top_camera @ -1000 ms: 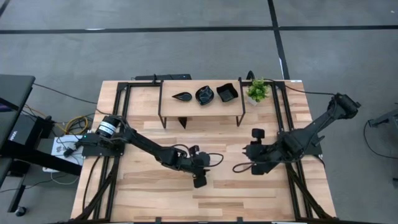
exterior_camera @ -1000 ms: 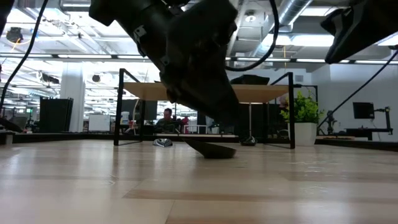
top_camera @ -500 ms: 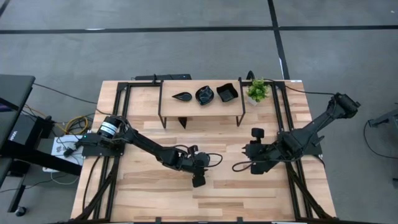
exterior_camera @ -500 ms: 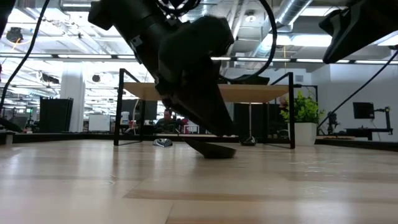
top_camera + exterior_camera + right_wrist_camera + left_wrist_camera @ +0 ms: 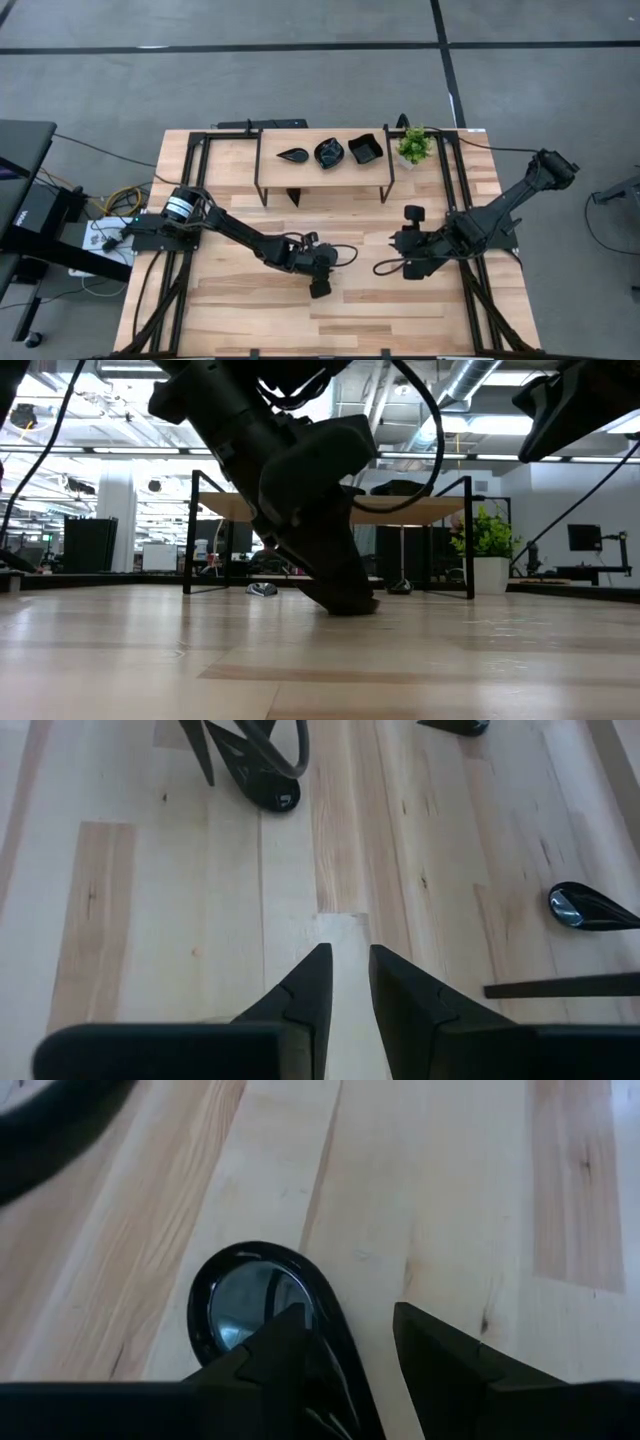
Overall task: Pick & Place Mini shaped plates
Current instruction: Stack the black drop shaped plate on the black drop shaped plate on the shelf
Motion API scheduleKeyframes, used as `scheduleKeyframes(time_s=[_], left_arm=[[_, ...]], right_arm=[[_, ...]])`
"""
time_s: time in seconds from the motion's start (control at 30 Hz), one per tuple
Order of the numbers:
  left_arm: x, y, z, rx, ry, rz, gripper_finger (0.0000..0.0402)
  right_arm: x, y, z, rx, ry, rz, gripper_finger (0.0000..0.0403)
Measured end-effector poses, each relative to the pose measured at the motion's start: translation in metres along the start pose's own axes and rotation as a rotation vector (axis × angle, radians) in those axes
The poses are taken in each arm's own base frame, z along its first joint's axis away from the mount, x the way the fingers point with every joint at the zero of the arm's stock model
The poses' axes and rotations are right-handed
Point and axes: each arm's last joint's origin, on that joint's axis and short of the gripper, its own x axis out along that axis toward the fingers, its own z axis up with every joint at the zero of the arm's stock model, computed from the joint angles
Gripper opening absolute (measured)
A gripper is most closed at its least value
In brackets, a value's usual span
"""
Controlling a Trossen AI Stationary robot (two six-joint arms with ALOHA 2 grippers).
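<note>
My left gripper (image 5: 345,1342) straddles the rim of a teardrop plate (image 5: 250,1305) on the table (image 5: 450,1200), fingers parted; contact unclear.

My right gripper (image 5: 348,982) hovers, empty, fingers slightly apart.

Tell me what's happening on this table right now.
The left hand is down at the tabletop, its fingers straddling the rim of a small black teardrop plate lying on the wood, not lifted. The right hand hangs over bare table, holding nothing. Three more black plates sit on the raised shelf beside a potted plant.
</note>
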Motion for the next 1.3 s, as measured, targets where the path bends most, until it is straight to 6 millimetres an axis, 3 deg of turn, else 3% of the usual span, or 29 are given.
scheduleKeyframes(time_s=[0.2, 0.57, 1.3], left_arm=[[0.0, 0.0002, -0.0002, 0.0, 0.003, 0.001, 0.0153], [0.0001, -0.0002, -0.0007, -0.002, 0.015, -0.02, 0.0104], [0.0051, -0.0005, -0.0039, -0.004, 0.021, -0.015, 0.0069]], right_arm=[[-0.0001, 0.0001, -0.0001, -0.001, 0.0, 0.001, 0.0066], [-0.0003, 0.0005, -0.0002, 0.005, 0.0, 0.002, 0.0066], [-0.0002, 0.0012, -0.0006, 0.017, 0.012, 0.026, 0.0066]])
